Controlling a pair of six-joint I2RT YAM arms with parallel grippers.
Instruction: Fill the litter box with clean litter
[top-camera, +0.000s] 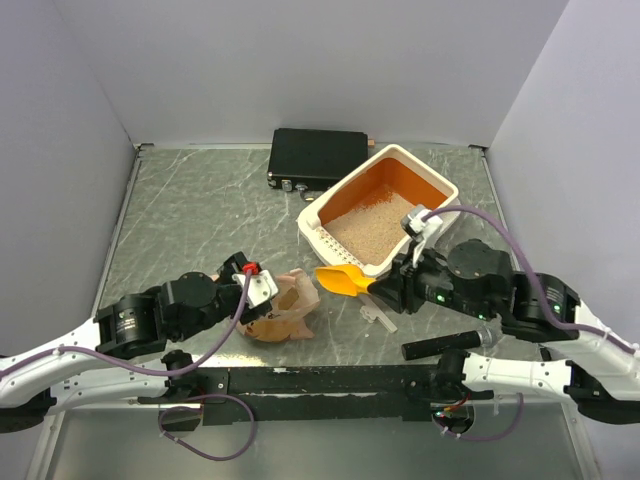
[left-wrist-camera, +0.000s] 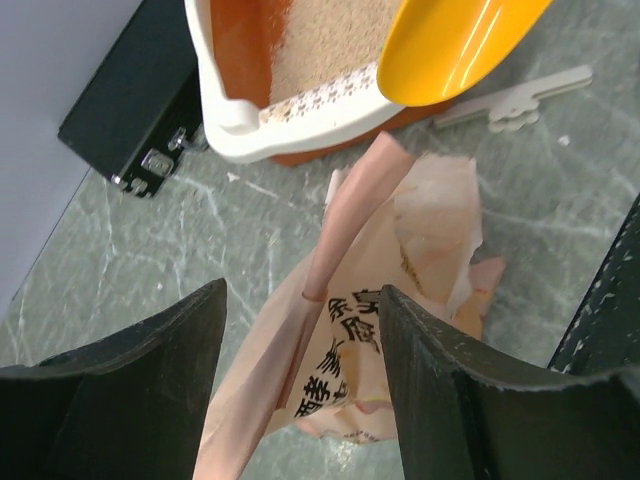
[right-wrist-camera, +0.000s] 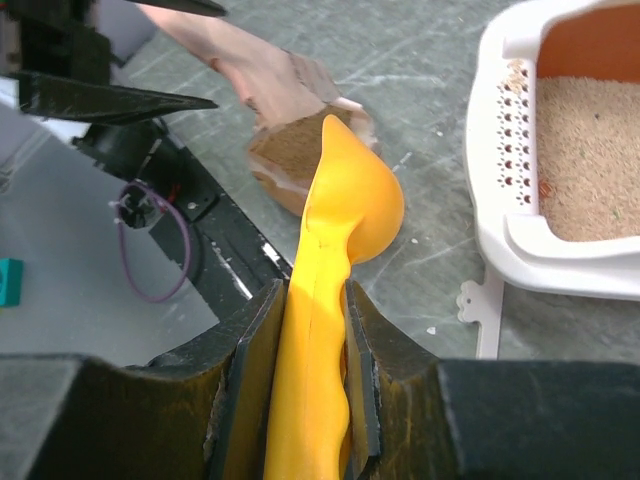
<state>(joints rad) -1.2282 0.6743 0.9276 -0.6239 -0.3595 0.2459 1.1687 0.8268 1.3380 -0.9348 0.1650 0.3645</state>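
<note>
The litter box (top-camera: 400, 152), cream rim and orange inside, stands at the back right, with clean litter (top-camera: 365, 226) covering its floor. It also shows in the right wrist view (right-wrist-camera: 500, 150) with litter (right-wrist-camera: 590, 150). My right gripper (top-camera: 385, 290) is shut on the handle of a yellow scoop (top-camera: 343, 279), whose bowl hangs between the box and a crumpled paper bag (top-camera: 285, 310). The right wrist view shows that grip (right-wrist-camera: 315, 380) on the scoop (right-wrist-camera: 345, 200). My left gripper (left-wrist-camera: 300, 380) is open, its jaws either side of the bag's (left-wrist-camera: 420, 250) upper flap.
A flat black case (top-camera: 318, 157) lies behind the box at the back. A flat white plastic piece (top-camera: 378, 317) lies on the table near the scoop, also in the right wrist view (right-wrist-camera: 487, 310). Brown granules show in the bag's mouth (right-wrist-camera: 290, 165).
</note>
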